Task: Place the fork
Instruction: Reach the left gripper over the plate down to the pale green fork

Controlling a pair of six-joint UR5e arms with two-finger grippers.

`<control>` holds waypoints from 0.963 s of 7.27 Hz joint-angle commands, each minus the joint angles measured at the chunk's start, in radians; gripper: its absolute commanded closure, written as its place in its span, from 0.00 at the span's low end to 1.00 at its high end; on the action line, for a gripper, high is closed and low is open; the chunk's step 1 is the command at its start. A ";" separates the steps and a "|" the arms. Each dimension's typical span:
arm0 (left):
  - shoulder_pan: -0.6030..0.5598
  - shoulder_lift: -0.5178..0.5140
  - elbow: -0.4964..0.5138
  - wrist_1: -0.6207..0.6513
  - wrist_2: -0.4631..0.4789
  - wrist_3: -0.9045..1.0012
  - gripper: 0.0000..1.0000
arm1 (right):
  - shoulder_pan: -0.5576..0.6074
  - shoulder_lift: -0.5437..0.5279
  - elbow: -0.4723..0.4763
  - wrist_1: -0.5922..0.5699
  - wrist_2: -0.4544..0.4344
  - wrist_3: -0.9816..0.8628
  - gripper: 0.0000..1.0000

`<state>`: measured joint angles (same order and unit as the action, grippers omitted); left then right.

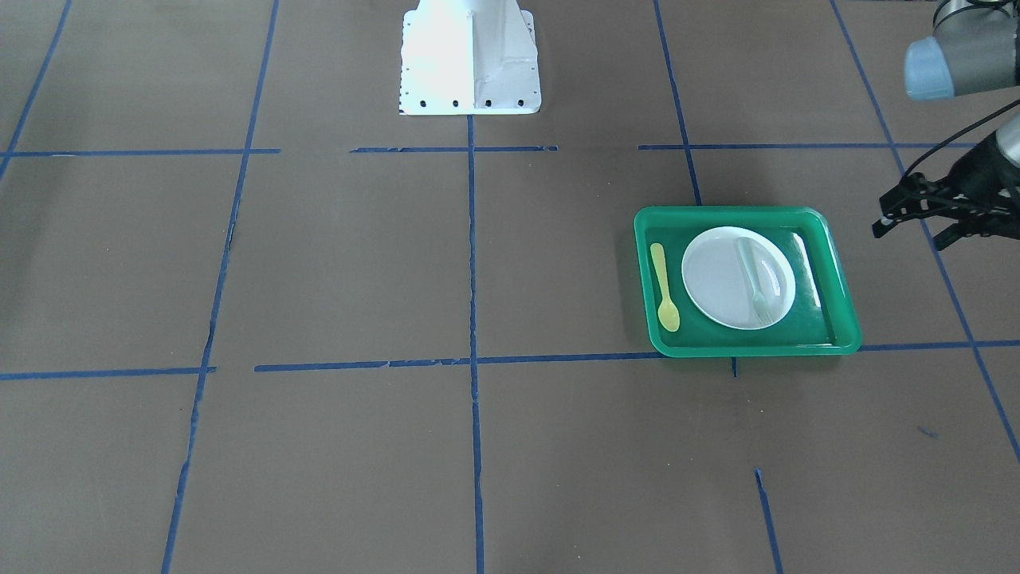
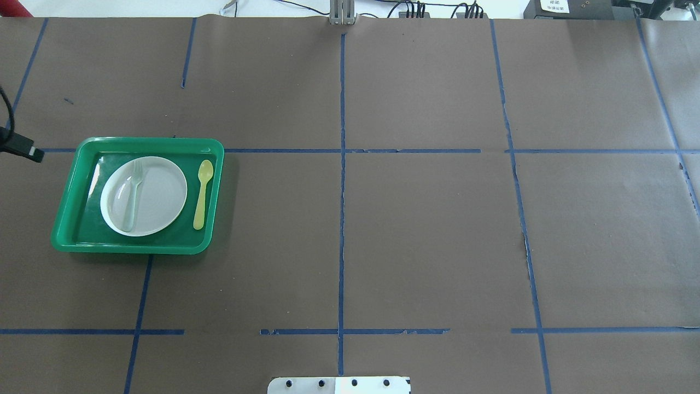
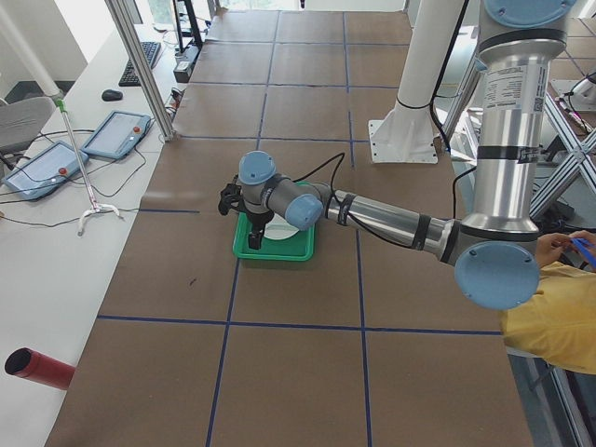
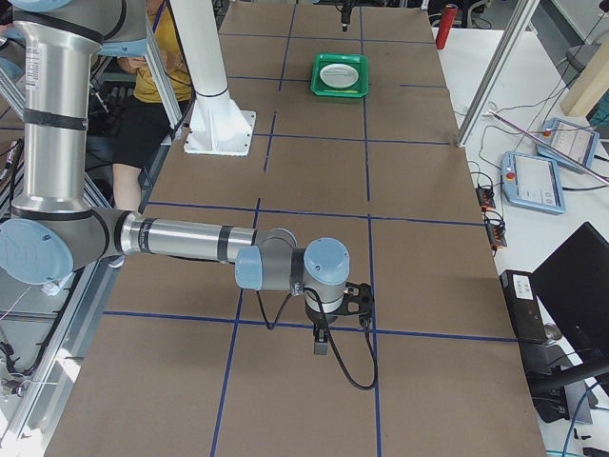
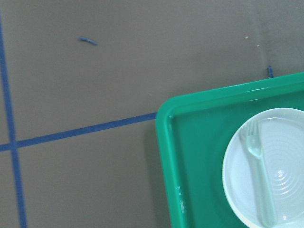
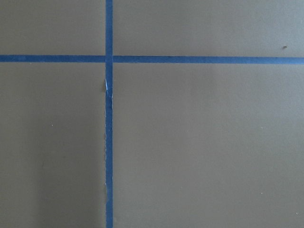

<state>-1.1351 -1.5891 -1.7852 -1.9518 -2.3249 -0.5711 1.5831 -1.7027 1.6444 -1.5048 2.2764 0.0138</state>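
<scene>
Watch the fork (image 1: 753, 275) first. It lies flat across the white plate (image 1: 717, 279), inside the green tray (image 1: 757, 347). The tray sits toward the desk's left end, about midway between the robot's edge and the operators' edge.

The fork is slim, pale and close in tone to the plate, so I judge a grasp could land off its handle. On that smooth dish it may skid or pivot as fingertips close. A low approach could also press the plate and shove it against the yellow spoon (image 1: 663, 287). The spoon rests on the tray floor just beside the plate, on the side toward the desk's middle.

If the fork already counts as placed, the risk is only a careless sweep across the tray's raised rim. From these views you cannot tell which case holds.

The left claw (image 1: 908, 231) hangs beyond the tray, toward the desk's left end and apart from it. Its fingers stand spread, with nothing between them, and they touch nothing.

The right claw (image 4: 328, 333) shows only in a side view, over bare brown paper near the desk's right end. It is spread, not closed.
</scene>
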 commanded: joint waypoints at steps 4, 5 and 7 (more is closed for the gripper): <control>0.317 -0.104 0.074 -0.090 0.228 -0.394 0.01 | 0.000 0.000 0.000 0.000 0.000 0.000 0.00; 0.324 -0.120 0.087 -0.052 0.230 -0.392 0.02 | 0.000 0.000 0.000 0.000 0.000 -0.002 0.00; 0.331 -0.144 0.124 -0.041 0.230 -0.382 0.10 | 0.000 0.000 0.000 0.000 0.000 0.000 0.00</control>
<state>-0.8081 -1.7109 -1.6912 -2.0004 -2.0961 -0.9587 1.5831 -1.7027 1.6444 -1.5048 2.2764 0.0134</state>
